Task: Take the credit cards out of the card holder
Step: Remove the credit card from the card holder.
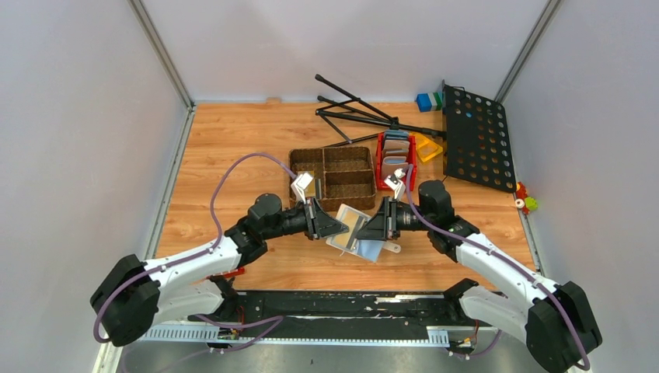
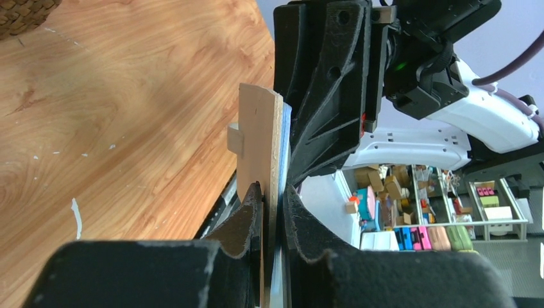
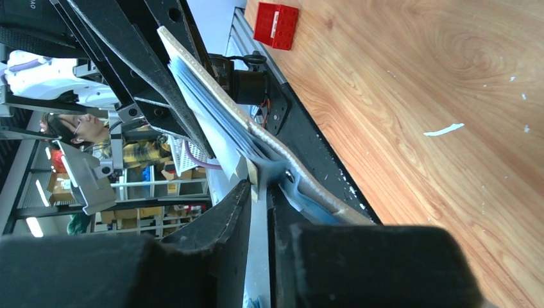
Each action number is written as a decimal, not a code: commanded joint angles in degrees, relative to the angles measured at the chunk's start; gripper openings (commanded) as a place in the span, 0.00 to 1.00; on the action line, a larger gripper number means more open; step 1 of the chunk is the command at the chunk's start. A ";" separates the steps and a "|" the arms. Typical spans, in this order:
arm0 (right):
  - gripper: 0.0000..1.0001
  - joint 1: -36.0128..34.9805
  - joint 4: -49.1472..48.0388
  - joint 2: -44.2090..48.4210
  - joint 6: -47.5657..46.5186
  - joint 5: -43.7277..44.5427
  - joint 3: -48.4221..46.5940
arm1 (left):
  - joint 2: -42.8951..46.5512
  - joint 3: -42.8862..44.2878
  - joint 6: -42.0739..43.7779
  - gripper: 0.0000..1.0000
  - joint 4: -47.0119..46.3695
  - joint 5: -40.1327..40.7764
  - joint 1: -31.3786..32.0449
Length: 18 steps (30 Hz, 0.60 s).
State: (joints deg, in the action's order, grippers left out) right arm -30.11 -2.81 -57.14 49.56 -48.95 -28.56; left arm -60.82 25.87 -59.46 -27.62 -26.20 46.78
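Card holder (image 2: 260, 141): just in front of the basket (image 1: 293, 177), on the arms' side, and it looks lifted off the table (image 1: 233, 155), strung between both grippers.
Left gripper (image 2: 272, 221): pinched nearly closed on the beige flap; only the flap's rim sits between the pads, and the strap tab pokes out beyond them.
Right gripper (image 3: 260, 212): jaws almost together on a thin pale edge at the card holder's pocket side. Whether a card's edge is in that nip or only lining, I cannot tell.
Credit cards (image 1: 357, 224): in the pockets by the look of it, in front of the basket with the holder; one is lying loose in the basket's left compartment.
Risk one: a pull that takes lining instead of a card. Then the whole holder goes with the right gripper, and the left one's shallow rim hold is what gives way.
Risk two: a tug-of-war. A card tight in its pocket means both arms strain against each other, and the soft flap twists or folds.
Risk three: several cards come out together. Anything not gripped drops to the table in front of the basket, or over its rim into a compartment.
Risk four: the two grippers are nose to nose, so a sideways correction could knock one against the other.
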 commanded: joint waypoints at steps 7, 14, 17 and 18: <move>0.30 -0.47 -5.74 -0.67 -3.62 7.62 -1.09 | -3.54 0.43 -2.41 0.02 -9.22 -4.64 2.30; 0.32 -0.58 -11.62 -1.10 -1.68 6.16 0.69 | -5.19 -1.07 -4.53 0.08 -14.18 -3.65 2.35; 0.27 -0.58 -16.71 -1.71 1.71 4.39 1.96 | -6.93 -4.31 -8.91 0.07 -23.66 -2.16 2.35; 0.25 -0.64 -18.70 -1.67 2.73 3.75 2.40 | -7.92 -5.28 -10.31 0.05 -27.35 -1.77 2.35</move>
State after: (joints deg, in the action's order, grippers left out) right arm -30.22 -7.09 -58.15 48.40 -45.28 -26.68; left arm -66.50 22.96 -62.41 -37.95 -24.18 46.78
